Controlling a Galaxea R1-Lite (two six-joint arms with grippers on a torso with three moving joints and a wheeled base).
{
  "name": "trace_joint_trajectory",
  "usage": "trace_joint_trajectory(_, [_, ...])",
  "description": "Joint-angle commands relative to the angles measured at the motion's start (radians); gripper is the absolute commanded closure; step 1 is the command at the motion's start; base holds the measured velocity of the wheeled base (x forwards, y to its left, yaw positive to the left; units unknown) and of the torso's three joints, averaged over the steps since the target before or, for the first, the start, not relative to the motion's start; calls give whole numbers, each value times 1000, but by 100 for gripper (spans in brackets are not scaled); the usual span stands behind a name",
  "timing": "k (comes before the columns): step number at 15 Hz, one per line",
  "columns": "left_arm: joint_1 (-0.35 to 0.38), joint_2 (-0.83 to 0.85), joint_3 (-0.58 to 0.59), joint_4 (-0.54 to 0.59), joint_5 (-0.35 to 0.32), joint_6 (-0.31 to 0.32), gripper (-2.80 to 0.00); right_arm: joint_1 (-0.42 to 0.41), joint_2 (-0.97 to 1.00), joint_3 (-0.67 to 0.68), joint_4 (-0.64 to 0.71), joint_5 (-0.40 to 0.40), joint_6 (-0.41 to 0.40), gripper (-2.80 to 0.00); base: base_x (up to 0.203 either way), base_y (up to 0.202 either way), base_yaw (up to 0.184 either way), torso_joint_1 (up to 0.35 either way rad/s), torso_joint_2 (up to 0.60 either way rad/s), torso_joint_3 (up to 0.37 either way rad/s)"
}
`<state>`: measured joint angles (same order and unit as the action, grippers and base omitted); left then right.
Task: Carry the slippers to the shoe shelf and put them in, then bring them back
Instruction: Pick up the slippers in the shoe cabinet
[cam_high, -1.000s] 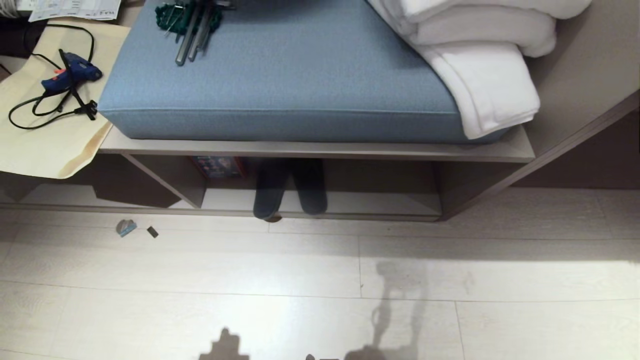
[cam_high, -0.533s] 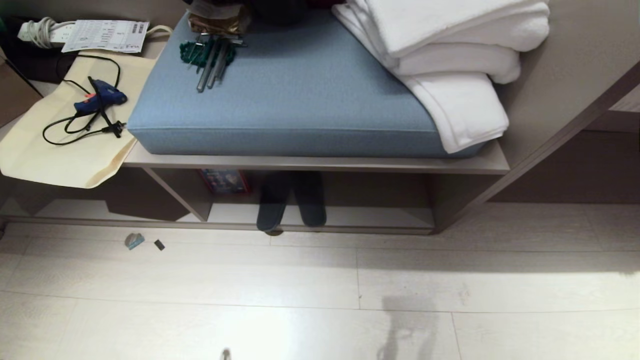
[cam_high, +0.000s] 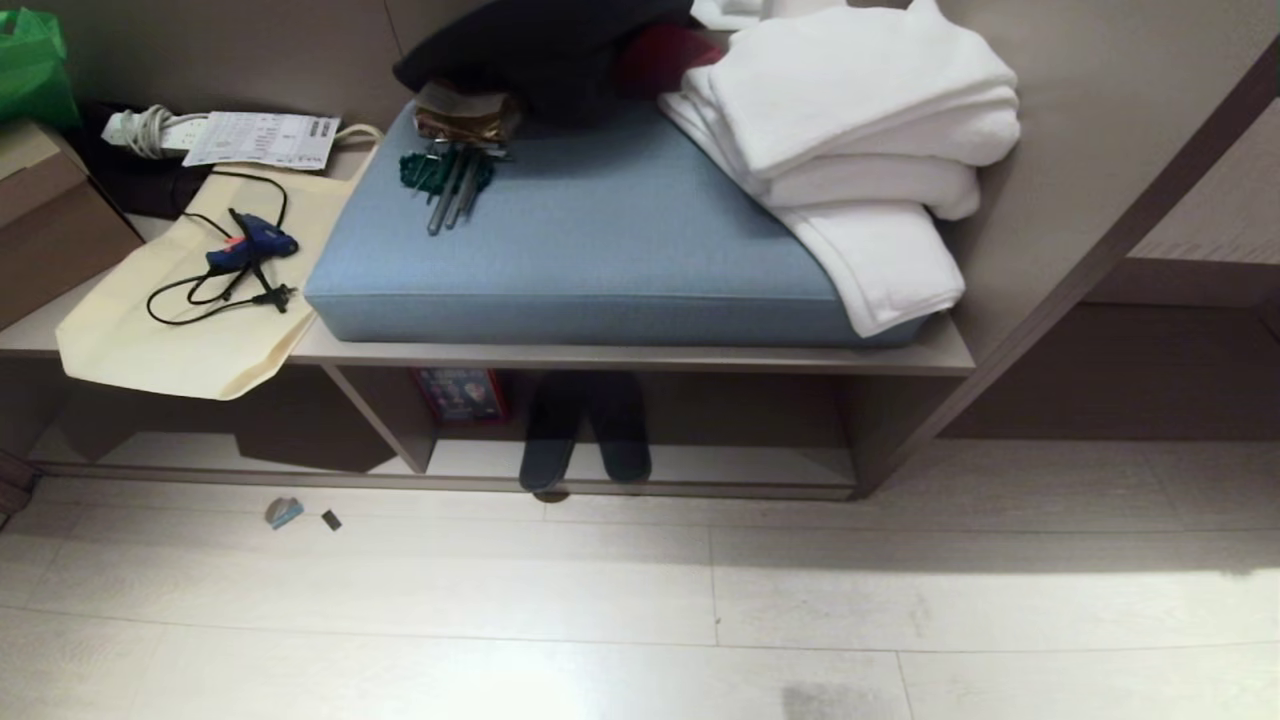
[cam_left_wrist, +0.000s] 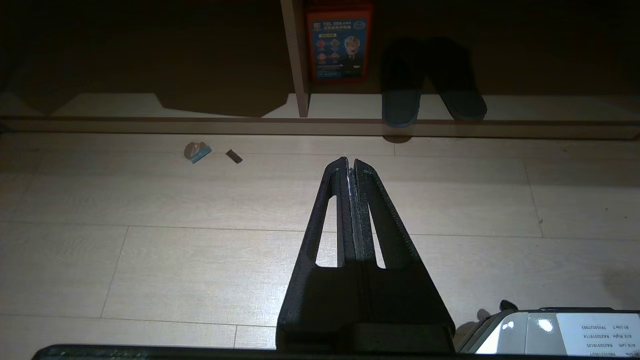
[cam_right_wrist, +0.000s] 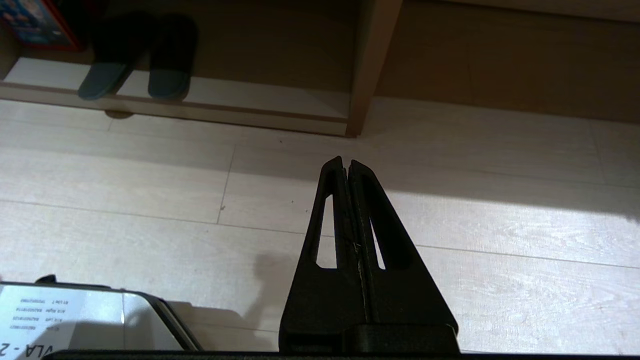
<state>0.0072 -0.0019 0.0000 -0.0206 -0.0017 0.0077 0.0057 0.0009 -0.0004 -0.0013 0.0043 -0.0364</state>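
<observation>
Two dark grey slippers (cam_high: 585, 435) lie side by side in the shoe shelf (cam_high: 740, 465), toes under the bench board, heels at the front lip. They also show in the left wrist view as slippers (cam_left_wrist: 432, 92) and in the right wrist view as slippers (cam_right_wrist: 135, 70). My left gripper (cam_left_wrist: 350, 162) hangs shut and empty over the floor, well short of the shelf. My right gripper (cam_right_wrist: 346, 162) is likewise shut and empty, off to the right of the slippers. Neither arm shows in the head view.
A blue cushion (cam_high: 600, 250) with white folded towels (cam_high: 860, 170) and tools (cam_high: 450, 180) tops the bench. A cream bag (cam_high: 190, 330) with a blue glue gun (cam_high: 250, 245) lies left. A red box (cam_high: 460, 395) stands beside the slippers. Small scraps (cam_high: 285, 512) lie on the floor.
The head view has tilted up: the whole scene has slid down the picture, more of the bench's back shows, and the robot's shadow has mostly left the picture. The slippers have not moved.
</observation>
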Motion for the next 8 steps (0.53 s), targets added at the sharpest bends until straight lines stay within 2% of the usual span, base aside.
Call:
trace_joint_trajectory(1, [0,2,8,-1,0,0,0,0,1,0,0,0,0,0,0,0,0,-2,2,193])
trace_joint_trajectory(8, [0,2,8,-1,0,-12,0,0,1,0,0,-1,10,0,0,0,0,-1,1,201])
